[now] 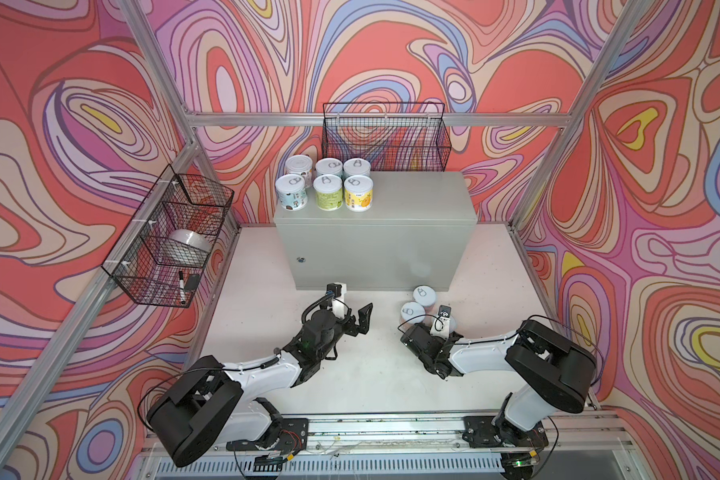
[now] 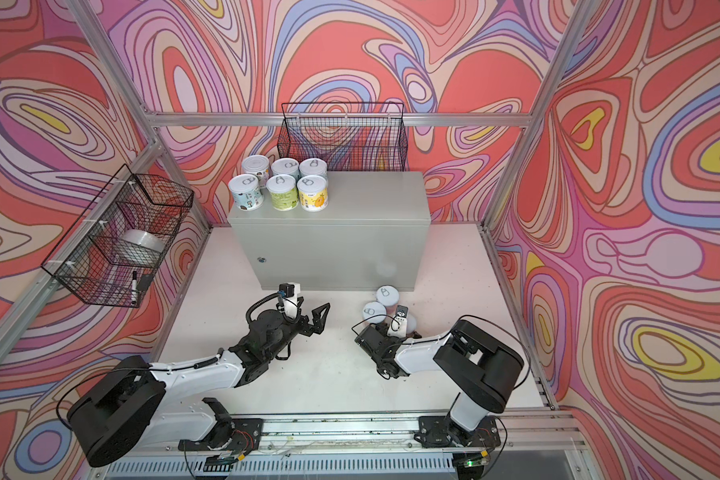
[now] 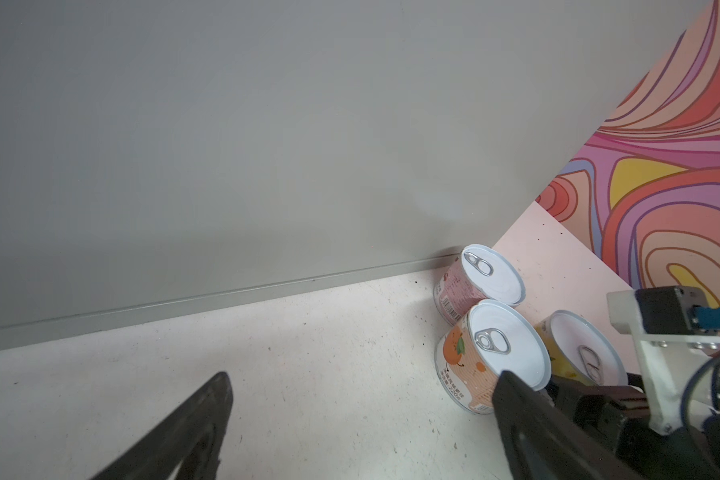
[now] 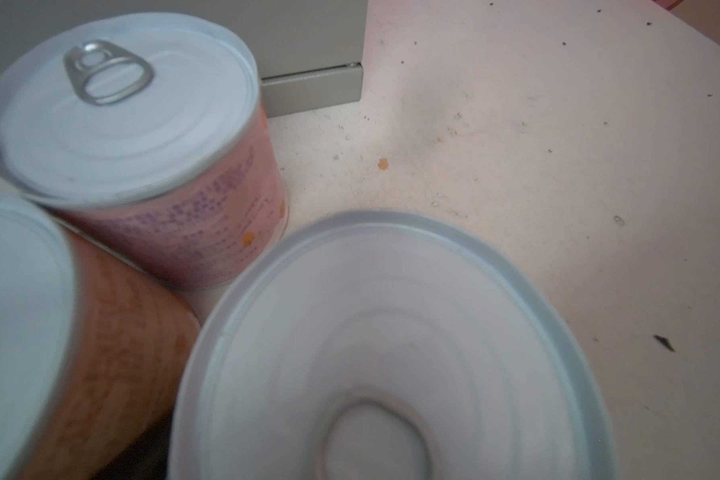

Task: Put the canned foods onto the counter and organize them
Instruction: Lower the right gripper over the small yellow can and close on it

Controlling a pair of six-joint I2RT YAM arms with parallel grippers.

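Several canned foods (image 1: 329, 187) stand in two rows on the left end of the grey counter (image 1: 416, 195). Three more stand on the floor by its front right corner: a pink can (image 1: 424, 294), an orange can (image 1: 412, 311) and a yellow can (image 3: 578, 349). My right gripper (image 1: 443, 328) is down over the yellow can, whose lid (image 4: 391, 353) fills the right wrist view and hides the fingers. My left gripper (image 3: 364, 376) hangs open over bare floor left of the orange can (image 3: 491, 349), holding nothing.
A black wire basket (image 1: 385, 137) hangs on the back wall behind the counter. A second wire basket (image 1: 171, 232) on the left wall holds a tape roll (image 1: 190, 243) and a marker (image 1: 181, 286). Aluminium posts frame the cell.
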